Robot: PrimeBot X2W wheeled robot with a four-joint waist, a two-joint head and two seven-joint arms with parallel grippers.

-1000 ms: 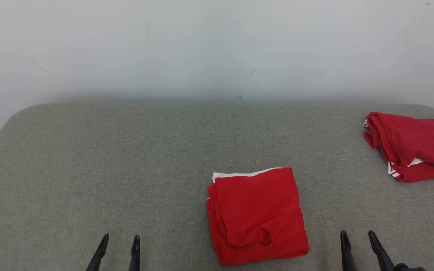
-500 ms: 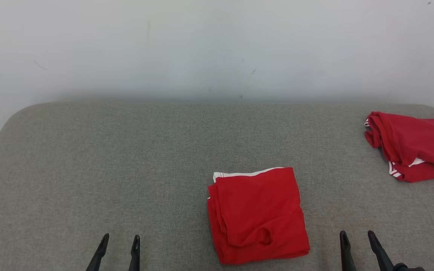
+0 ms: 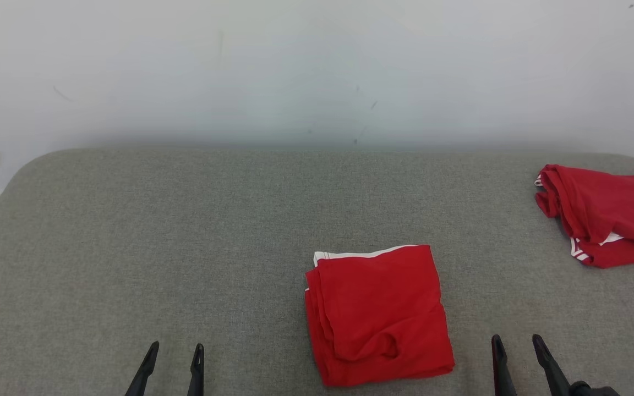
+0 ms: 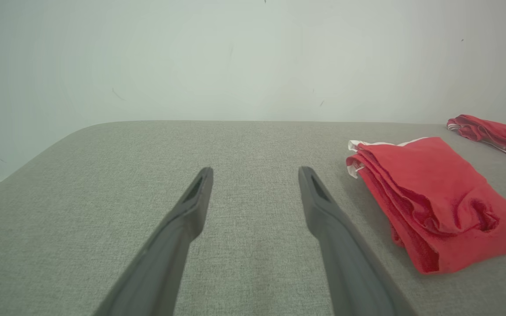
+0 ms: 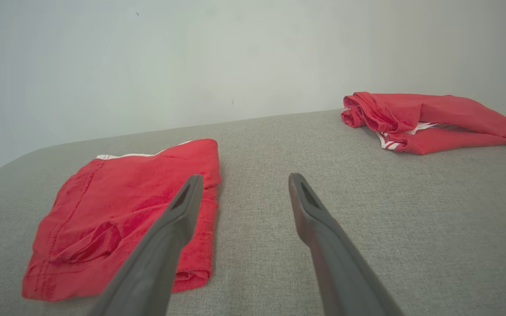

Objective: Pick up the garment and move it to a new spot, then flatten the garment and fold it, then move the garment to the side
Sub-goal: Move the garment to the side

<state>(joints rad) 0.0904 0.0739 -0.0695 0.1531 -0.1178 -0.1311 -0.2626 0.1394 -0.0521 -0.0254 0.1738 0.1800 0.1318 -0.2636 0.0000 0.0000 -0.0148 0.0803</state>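
I see my left gripper [image 3: 177, 345] and right gripper [image 3: 515, 336] released, empty, flanking the folded red garment [image 3: 377, 313], perhaps shorts.

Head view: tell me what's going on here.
Nothing is being handled right now. A folded red garment lies flat on the grey padded surface, near its front edge. The left gripper and right gripper sit on either side of it, both open, empty and clear of the cloth. A second red garment lies bunched at the far right. Folding looks done, and moving the folded piece aside seems to be what is left.
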